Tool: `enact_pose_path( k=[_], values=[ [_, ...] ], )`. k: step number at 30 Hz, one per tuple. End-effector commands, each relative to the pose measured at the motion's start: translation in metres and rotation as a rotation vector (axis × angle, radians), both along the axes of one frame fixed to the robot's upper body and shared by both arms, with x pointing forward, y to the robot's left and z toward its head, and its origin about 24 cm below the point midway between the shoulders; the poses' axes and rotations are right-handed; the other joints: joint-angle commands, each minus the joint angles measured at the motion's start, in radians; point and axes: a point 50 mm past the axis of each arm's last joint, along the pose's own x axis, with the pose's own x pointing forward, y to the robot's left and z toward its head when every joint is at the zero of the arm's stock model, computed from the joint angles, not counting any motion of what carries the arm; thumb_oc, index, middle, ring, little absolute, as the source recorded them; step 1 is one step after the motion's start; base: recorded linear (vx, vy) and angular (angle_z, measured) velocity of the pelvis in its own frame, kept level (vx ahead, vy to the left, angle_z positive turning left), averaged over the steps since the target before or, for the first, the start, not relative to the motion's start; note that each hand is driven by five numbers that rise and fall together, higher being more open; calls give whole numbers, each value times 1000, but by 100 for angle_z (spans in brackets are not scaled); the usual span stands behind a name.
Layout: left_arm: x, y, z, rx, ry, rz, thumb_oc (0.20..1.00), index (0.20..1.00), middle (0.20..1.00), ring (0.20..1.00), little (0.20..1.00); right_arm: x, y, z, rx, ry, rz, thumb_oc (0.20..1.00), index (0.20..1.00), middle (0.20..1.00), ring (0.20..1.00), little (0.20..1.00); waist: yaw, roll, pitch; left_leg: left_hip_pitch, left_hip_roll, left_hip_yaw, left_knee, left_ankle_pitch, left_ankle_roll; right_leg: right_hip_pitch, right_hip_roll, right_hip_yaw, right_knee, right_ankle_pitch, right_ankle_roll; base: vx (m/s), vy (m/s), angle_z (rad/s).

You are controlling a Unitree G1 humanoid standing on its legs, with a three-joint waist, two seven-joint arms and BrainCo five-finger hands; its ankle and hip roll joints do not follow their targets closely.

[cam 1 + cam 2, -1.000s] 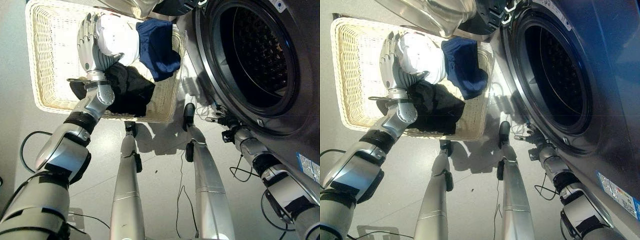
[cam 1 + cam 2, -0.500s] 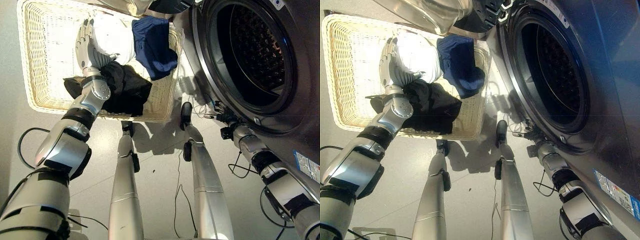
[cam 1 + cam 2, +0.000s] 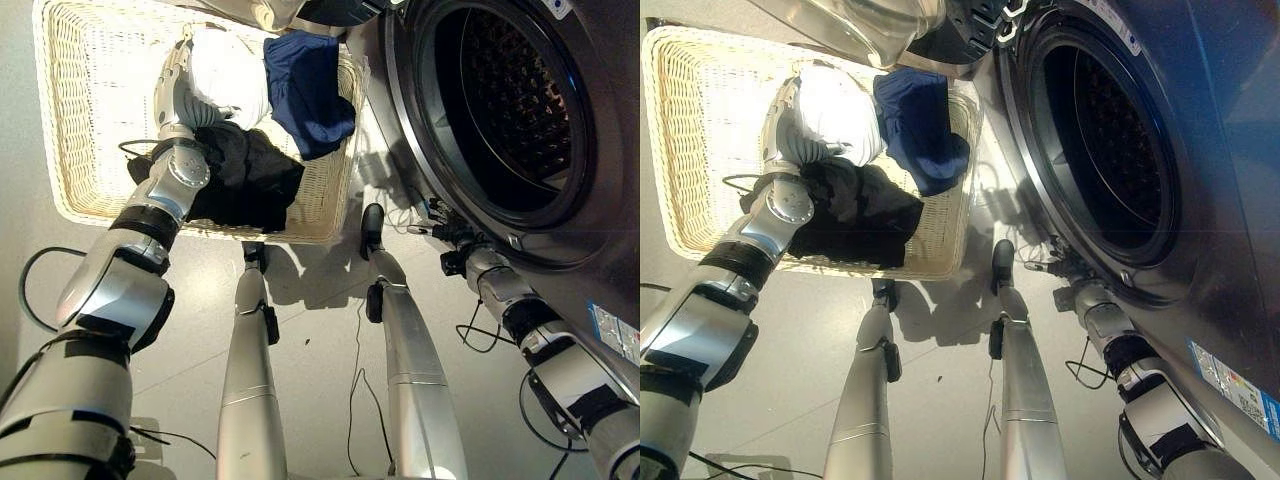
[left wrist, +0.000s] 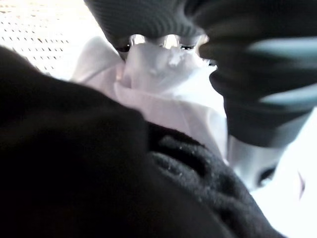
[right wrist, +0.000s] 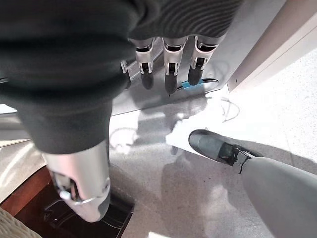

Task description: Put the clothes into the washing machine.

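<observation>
A wicker basket (image 3: 85, 130) on the floor holds a white garment (image 3: 232, 75), a navy garment (image 3: 305, 90) and a black garment (image 3: 250, 175). My left hand (image 3: 174, 88) lies along the white garment's left edge, above the black one. In the left wrist view its fingers (image 4: 126, 45) dig into bunched white cloth (image 4: 163, 74), with the thumb (image 4: 250, 158) on the other side. The washing machine's drum (image 3: 505, 110) stands open at the right. My right hand (image 3: 447, 243) hangs low by the machine's base, its fingers (image 5: 168, 69) relaxed and holding nothing.
The machine's glass door (image 3: 855, 25) is swung open above the basket's far edge. The basket's left half (image 3: 705, 130) is bare wicker. Grey floor (image 3: 320, 320) lies between the basket and the machine.
My left hand has turned onto its edge and its fingers have closed into the white garment. The view shifted a little early on. The right hand has stayed put.
</observation>
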Motion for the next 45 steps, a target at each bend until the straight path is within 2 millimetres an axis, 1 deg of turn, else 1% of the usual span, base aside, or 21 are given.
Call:
enact_pose_path(
  k=[1,6,7,8,9,13,16,17,20,21,22,23,24,25,28,29,33,38,39,43,45],
  values=[
    [7,-11,-16,77,133,-53,200,200,200,200,200,-3,1,-1,-1,-4,24,1000,1000,1000,1000,1000,1,-35,-13,-43,-85,6,84,-26,55,25,71,-20,-67,80,84,0,0,0],
    [7,-11,-17,66,127,-60,200,200,200,200,200,-2,2,0,3,-15,26,1000,1000,1000,1000,1000,1,-31,-13,-38,-86,11,75,-22,54,27,70,-20,-73,83,85,0,0,0],
    [6,-10,-19,3,109,-75,200,200,200,200,200,-3,4,1,6,-23,34,1000,1000,1000,1000,1000,1,-30,-13,-33,-86,10,70,-18,53,30,70,-18,-76,84,84,0,0,0],
    [6,-10,-19,-9,107,-78,200,200,200,200,200,-3,5,0,7,-24,34,1000,1000,1000,1000,1000,2,-30,-13,-32,-86,9,68,-17,53,31,70,-19,-75,84,84,0,0,0],
    [5,-9,-20,-68,80,-94,200,200,200,200,200,-3,7,0,14,-29,39,1000,1000,1000,1000,1000,3,-29,-13,-29,-86,8,65,-15,53,33,72,-18,-74,83,84,0,0,0],
    [2,-8,-21,-195,21,-136,200,200,200,200,200,-4,13,-1,43,-49,49,1000,1000,1000,1000,1000,8,-30,-13,-25,-88,1,62,-14,53,35,73,-19,-69,80,84,3,-28,0],
    [-4,-6,-23,-393,-81,-214,200,200,200,200,200,-5,24,4,136,-78,72,1000,1000,1000,1000,1000,16,-32,-13,-17,-92,-6,56,-15,51,42,73,-24,-68,77,83,1,-50,1],
    [-5,-6,-24,-421,-96,-225,200,200,200,200,200,-6,27,4,161,-83,76,1000,1000,1000,1000,1000,17,-32,-13,-17,-93,-7,56,-15,50,43,73,-25,-68,77,82,1,-36,1],
    [-16,-8,-29,-606,-227,-333,200,200,200,200,200,-10,39,9,292,-115,107,1000,1000,1000,1000,1000,27,-29,-13,-11,-97,-12,52,-18,50,47,71,-30,-66,73,81,0,0,0],
    [-19,-9,-30,-649,-261,-368,200,200,200,200,200,-12,42,10,325,-127,120,1000,1000,1000,1000,1000,30,-29,-13,-10,-100,-14,50,-19,50,47,71,-32,-66,71,80,0,0,0],
    [-19,-9,-31,-649,-261,-368,200,200,200,200,200,-12,42,10,325,-126,120,1000,1000,1000,1000,1000,30,-28,-13,-9,-100,-15,50,-19,50,48,71,-32,-66,71,80,0,0,0],
    [-25,-13,-33,-691,-307,-420,200,200,200,200,200,-14,48,15,367,-151,138,1000,1000,1000,1000,1000,36,-27,-13,-10,-102,-17,47,-19,50,46,70,-35,-65,71,79,0,0,0],
    [-26,-14,-34,-702,-318,-432,200,200,200,200,200,-15,49,15,375,-156,142,1000,1000,1000,1000,1000,37,-27,-13,-9,-102,-18,46,-19,50,47,70,-36,-65,71,79,-16,-33,1],
    [-30,-20,-37,-705,-339,-453,200,200,200,200,200,-16,53,19,392,-176,154,1000,1000,1000,1000,1000,42,-24,-13,-8,-105,-21,43,-19,50,48,69,-37,-64,71,80,0,0,0],
    [-32,-24,-41,-685,-343,-451,200,200,200,200,200,-17,54,22,395,-188,159,1000,1000,1000,1000,1000,46,-21,-13,-7,-106,-24,41,-18,51,48,67,-40,-63,71,80,0,0,0],
    [-34,-29,-43,-633,-342,-430,200,200,200,200,200,-18,57,27,390,-198,165,1000,1000,1000,1000,1000,50,-18,-13,-5,-106,-24,36,-16,52,50,64,-45,-61,71,81,0,0,0],
    [-36,-28,-42,-594,-356,-395,200,200,200,200,200,-19,54,31,369,-199,161,1000,1000,1000,1000,1000,52,-11,-13,-5,-104,-21,34,-12,54,49,60,-48,-57,68,80,-3,19,0],
    [-39,-22,-40,-650,-384,-420,200,200,200,200,200,-21,47,28,367,-191,152,1000,1000,1000,1000,1000,50,-6,-13,-4,-100,-14,29,-9,56,50,58,-48,-57,66,79,-1,7,0],
    [-41,-20,-39,-694,-408,-451,200,200,200,200,200,-21,46,27,371,-192,154,1000,1000,1000,1000,1000,51,-5,-13,-5,-101,-13,31,-8,56,49,57,-49,-56,66,79,0,0,0],
    [-48,-17,-36,-785,-482,-542,200,200,200,200,200,-23,47,29,397,-212,181,1000,1000,1000,1000,1000,53,-2,-13,0,-102,-11,26,-8,55,54,56,-52,-61,65,79,0,0,0],
    [-52,-18,-36,-801,-513,-574,200,200,200,200,200,-25,49,30,415,-223,201,1000,1000,1000,1000,1000,53,0,-13,2,-103,-11,23,-7,56,55,56,-52,-62,66,79,0,0,0]
  ],
)
